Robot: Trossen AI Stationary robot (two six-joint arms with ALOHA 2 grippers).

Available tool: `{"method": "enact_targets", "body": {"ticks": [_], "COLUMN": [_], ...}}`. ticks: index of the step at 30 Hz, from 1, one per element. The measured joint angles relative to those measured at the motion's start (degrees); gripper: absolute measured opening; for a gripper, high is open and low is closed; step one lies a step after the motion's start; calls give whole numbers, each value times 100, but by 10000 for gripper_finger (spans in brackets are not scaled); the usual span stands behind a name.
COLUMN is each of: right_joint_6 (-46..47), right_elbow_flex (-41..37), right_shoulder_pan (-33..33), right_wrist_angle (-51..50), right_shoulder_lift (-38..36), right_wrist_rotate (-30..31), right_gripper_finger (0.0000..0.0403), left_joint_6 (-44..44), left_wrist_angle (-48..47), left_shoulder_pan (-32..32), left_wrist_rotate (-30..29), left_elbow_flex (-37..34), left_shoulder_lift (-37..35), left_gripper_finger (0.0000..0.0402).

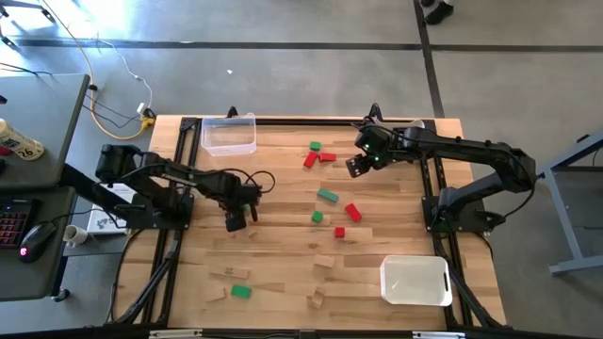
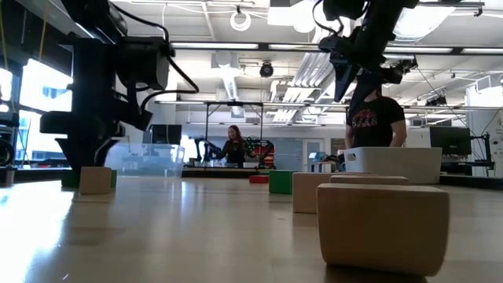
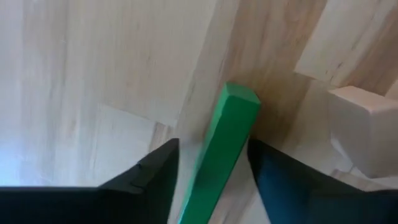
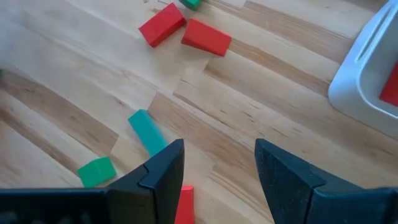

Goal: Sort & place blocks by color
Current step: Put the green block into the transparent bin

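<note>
My left gripper point(image 1: 236, 221) points down, low over the table's left-middle. In the left wrist view its fingers stand open on either side of a green bar block point(image 3: 225, 134), which lies on the table next to a plain wooden block point(image 3: 367, 127). My right gripper point(image 1: 358, 167) hangs open and empty, raised above the far middle, near two red blocks point(image 1: 317, 158) and a green one point(image 1: 315, 146). More green point(image 1: 327, 196) and red point(image 1: 352, 212) blocks lie in the middle of the table. My left gripper has one finger point(image 3: 158, 171) on each long side of the green bar, coming from above and lying along it. A strip of table shows between that finger and the bar. Whether the other finger point(image 3: 273, 168) touches the bar, I cannot tell.
A clear bin point(image 1: 229, 134) stands at the far left and a white bin point(image 1: 415, 281) at the near right. Plain wooden blocks point(image 1: 324, 262) and a green one point(image 1: 241, 292) lie near the front edge. A white bin wall point(image 4: 367, 68) with something red inside shows in the right wrist view.
</note>
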Motion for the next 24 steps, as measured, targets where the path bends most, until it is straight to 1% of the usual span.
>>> {"method": "enact_targets", "body": {"ticks": [7,8,10,14,18,21,24], "right_joint_6": [-44,-44,-44,-44,-12,145,296], "right_elbow_flex": [0,0,0,0,0,0,0], "right_shoulder_pan": [262,308,409,609,842,1006,1149], "right_wrist_angle": [365,422,520,650,705,748,774], "right_shoulder_lift": [0,0,0,0,0,0,0], "right_wrist_rotate": [-11,-9,14,66,-4,-53,-128], "right_gripper_finger": [183,183,183,183,183,183,183], "left_joint_6": [147,141,66,-145,-164,-162,-32], "left_wrist_angle": [12,6,-7,55,145,143,176], "left_shoulder_pan": [286,334,446,753,1157,1484,1844], "left_wrist_rotate": [245,229,13,46,26,-83,-381], "left_elbow_flex": [-20,-32,-55,-49,-34,121,415], "left_shoulder_lift": [-168,-231,-349,-726,-1155,-1458,-1738], "left_gripper_finger": [30,24,24,42,37,29,29]}}
